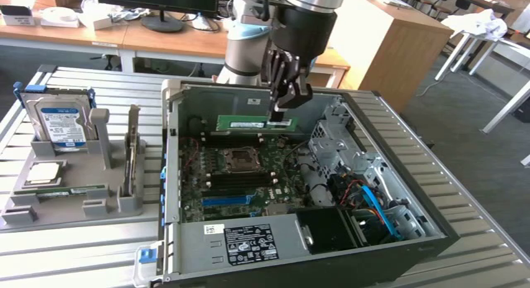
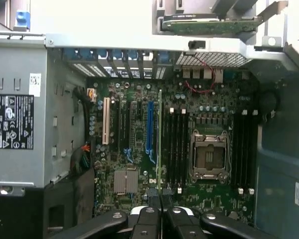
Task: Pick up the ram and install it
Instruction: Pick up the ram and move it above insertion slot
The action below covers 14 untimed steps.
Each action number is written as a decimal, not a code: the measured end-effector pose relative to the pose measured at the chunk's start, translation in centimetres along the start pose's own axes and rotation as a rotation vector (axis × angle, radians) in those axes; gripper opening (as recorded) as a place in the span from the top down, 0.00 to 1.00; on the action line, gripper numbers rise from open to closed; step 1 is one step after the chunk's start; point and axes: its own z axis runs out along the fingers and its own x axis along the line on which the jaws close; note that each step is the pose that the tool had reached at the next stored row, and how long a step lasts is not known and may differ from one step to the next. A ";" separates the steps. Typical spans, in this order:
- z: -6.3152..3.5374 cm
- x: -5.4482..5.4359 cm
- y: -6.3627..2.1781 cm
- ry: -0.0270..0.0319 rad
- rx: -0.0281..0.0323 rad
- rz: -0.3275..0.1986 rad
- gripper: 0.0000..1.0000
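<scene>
The ram (image 1: 242, 123) is a thin green stick held level above the open computer case (image 1: 184, 108), over the motherboard (image 1: 240, 176). My gripper (image 1: 280, 120) is shut on its end nearest the exterior view's right. From the wrist camera the ram (image 2: 159, 134) appears edge-on, running out from between my fingertips, gripper (image 2: 161, 204). It hangs beside the black memory slots (image 2: 175, 147) next to the processor socket (image 2: 209, 157), and is not seated in any slot.
A grey holder (image 1: 79, 210) at the exterior view's left carries a hard drive (image 1: 61, 123), a silver processor chip (image 1: 43, 171), an upright expansion card (image 1: 131, 153) and another green stick (image 1: 64, 190). Inside the case sit drive cages (image 1: 331, 145), cables (image 1: 373, 204) and the power supply (image 1: 248, 241).
</scene>
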 end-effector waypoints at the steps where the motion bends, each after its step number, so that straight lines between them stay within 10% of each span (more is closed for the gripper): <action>1: 0.00 0.0 -0.18 0.0000 -0.0003 0.000 0.88; 14: 0.00 0.1 -1.71 0.0000 -0.0021 0.000 0.88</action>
